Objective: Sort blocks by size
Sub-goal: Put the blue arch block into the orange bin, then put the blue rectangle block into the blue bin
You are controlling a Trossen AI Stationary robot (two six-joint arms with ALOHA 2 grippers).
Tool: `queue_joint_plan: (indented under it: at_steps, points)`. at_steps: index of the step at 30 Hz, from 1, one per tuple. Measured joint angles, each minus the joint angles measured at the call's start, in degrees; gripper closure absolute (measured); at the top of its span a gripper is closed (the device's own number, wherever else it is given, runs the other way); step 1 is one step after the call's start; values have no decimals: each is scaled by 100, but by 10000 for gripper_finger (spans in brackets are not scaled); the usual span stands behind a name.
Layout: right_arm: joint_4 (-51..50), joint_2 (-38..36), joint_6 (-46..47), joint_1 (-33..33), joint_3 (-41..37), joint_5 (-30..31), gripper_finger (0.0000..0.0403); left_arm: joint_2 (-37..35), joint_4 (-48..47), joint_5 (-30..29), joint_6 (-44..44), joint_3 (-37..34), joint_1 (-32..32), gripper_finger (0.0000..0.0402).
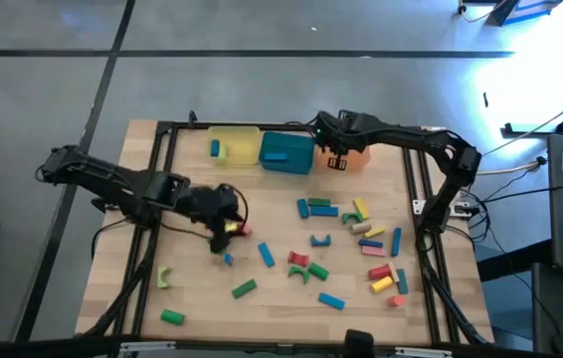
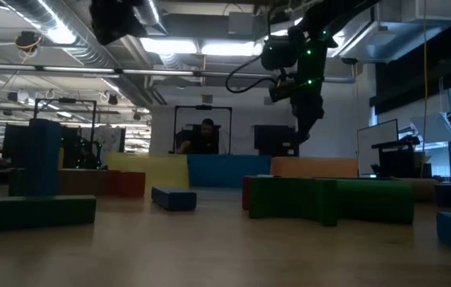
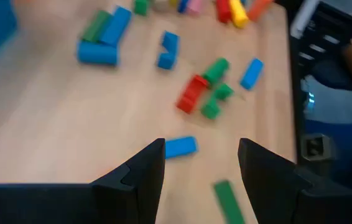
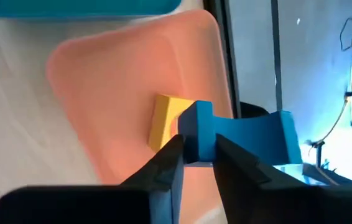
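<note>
Right wrist view: right end effector (image 4: 196,152) is clamping a blue arch block (image 4: 238,134) over the orange tray (image 4: 101,81), beside a yellow block (image 4: 163,121). Likely light, rigid, smooth; best pinched across flat faces. Left end effector (image 3: 201,168) is hovering, fingers apart, above scattered blocks on the bench (image 3: 51,118).

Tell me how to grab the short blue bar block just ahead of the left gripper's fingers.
From above, clamp the short blue bar block by its two long sides. It lies flat on the wooden table, its length running finger to finger, longer than the gap of the open left gripper.
</note>
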Motion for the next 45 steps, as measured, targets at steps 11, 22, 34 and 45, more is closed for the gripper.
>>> queue_joint_plan:
  at_steps: [11, 22, 34, 45]
  points:
    - [102, 0, 4, -144, 0, -529, 260, 941, 1187, -12, -780, -1, -1256, 219]
    - [111, 0, 4, -144, 0, -530, 241, 1460, 1133, 353, -2803, -1, -1838, 219]
    - [112, 0, 4, -141, 0, -535, 242, 2144, 79, 1350, -4496, -1, -1806, 219]
    - [110, 0, 4, -139, 0, -618, 242, 2115, -810, 1638, -5698, -1, -1221, 219]
